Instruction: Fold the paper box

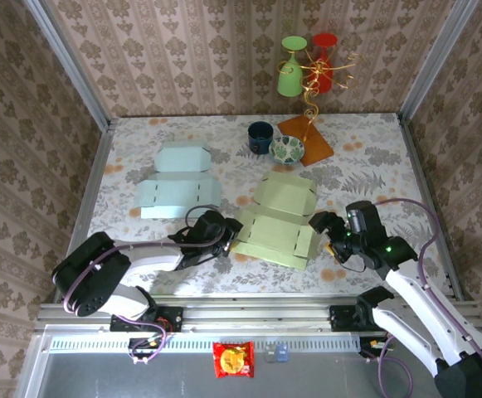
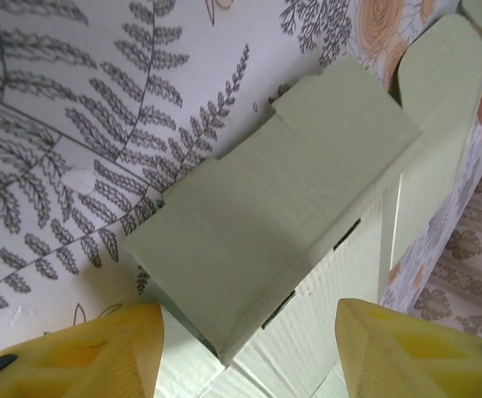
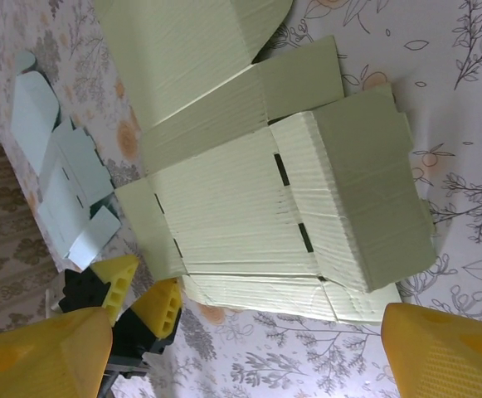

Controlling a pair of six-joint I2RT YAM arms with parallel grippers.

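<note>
Left gripper (image 2: 249, 319): jaws apart. A lifted flap of the green paper box (image 1: 278, 220) stands between my yellow fingers (image 2: 83, 356). I cannot tell whether either finger touches the card.

Right gripper (image 3: 245, 319): jaws wide apart, nothing between them, held over the box's near right corner. From the right wrist I see my left fingers at the box's near left corner.

Box: unfolded blank, ribbed inner face up, lying right of centre on the tabletop (image 1: 373, 141) and close to its near edge. Most panels lie flat. The right-hand panel is creased upward, and the near-left flap is off the surface.

Surface: white covering printed with grey ferns and orange flowers.

- A pale blue blank (image 1: 177, 181) lies flat toward the left edge, well apart from the green one.
- At the far edge, near the middle, a dark cup (image 1: 260, 137) stands just beside a patterned bowl (image 1: 287, 149).
- The bowl overlaps an orange mat (image 1: 311, 133).
- The mat carries a gold wire stand (image 1: 311, 91) holding a green cup (image 1: 290, 70) and a red cup (image 1: 325, 51).

Room: beige damask wallpaper (image 1: 182, 58) on three sides, with metal posts (image 1: 70, 65) at the far corners. A metal rail (image 1: 265, 313) runs along the near edge. Below it lies a red snack packet (image 1: 233, 359).
</note>
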